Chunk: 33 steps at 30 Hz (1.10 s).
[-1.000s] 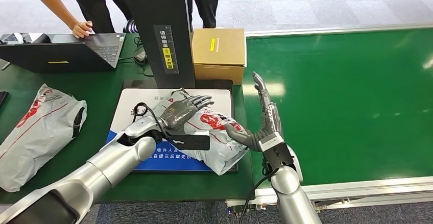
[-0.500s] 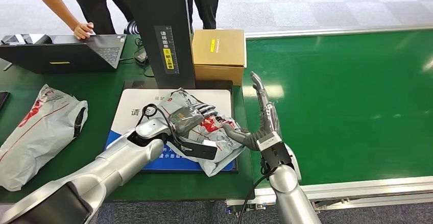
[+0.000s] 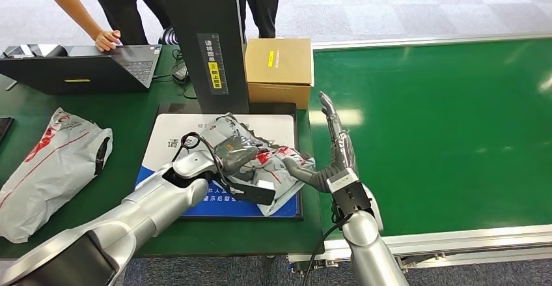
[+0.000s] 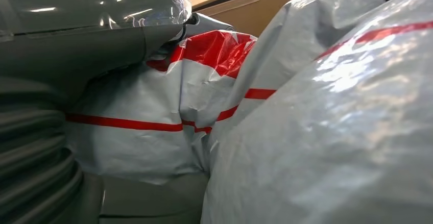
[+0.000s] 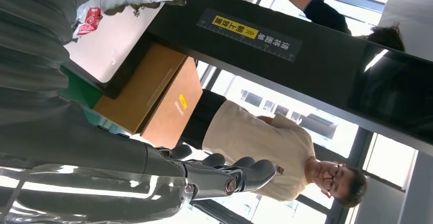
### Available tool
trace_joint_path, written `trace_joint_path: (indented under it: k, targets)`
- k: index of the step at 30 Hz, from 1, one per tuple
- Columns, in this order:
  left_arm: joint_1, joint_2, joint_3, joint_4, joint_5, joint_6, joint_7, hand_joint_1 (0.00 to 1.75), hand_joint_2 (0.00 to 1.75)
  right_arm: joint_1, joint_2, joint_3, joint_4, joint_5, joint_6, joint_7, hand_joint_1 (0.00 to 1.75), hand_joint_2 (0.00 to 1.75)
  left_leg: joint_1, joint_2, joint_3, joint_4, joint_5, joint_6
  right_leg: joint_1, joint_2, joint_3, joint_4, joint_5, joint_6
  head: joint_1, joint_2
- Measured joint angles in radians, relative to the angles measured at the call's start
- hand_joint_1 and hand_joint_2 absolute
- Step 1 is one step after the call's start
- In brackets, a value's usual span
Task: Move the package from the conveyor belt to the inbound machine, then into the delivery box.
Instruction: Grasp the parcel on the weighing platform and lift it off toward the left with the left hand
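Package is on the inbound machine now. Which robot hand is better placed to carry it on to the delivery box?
Left. The left robot hand already grips the package on the inbound machine; the right robot hand stands open beside it, fingers up.

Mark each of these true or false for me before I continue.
1. The left hand grips the package on the inbound machine's pad. True.
2. The right hand holds the cardboard box. False: it holds nothing, fingers up and apart beside the package.
3. A second bag lies on the table, left of the pad. True.
4. The package lies on the conveyor belt. False: it is on the pad.
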Motion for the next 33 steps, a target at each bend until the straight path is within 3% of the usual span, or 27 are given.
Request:
trace_joint_path:
  k: [8,24,33]
  targets:
    - [-0.007,0.017,0.003,-0.004,-0.002,0.023,0.018,1.75,1.75,0.002,0.002,0.000,-0.005,0.009,-0.001,0.005,0.00,1.75,0.000,0.000,0.000,0.000,0.000,0.000,0.000,0.000,-0.001,0.000,0.000,0.000,0.000,0.000]
    - [0.006,0.169,0.138,-0.175,-0.004,0.044,0.070,1.75,1.75,0.010,0.001,0.000,-0.024,0.018,-0.017,0.026,0.00,1.75,0.000,0.000,-0.007,0.000,0.002,-0.002,0.001,0.000,-0.009,0.003,0.001,-0.001,0.000,0.000]
    - [0.021,0.205,0.216,-0.273,-0.023,0.045,0.083,1.75,1.75,0.026,0.001,0.000,-0.049,0.030,-0.024,0.036,0.00,1.75,0.000,0.000,-0.009,0.000,0.002,-0.002,0.000,0.000,-0.011,0.003,0.001,-0.001,0.000,0.000]
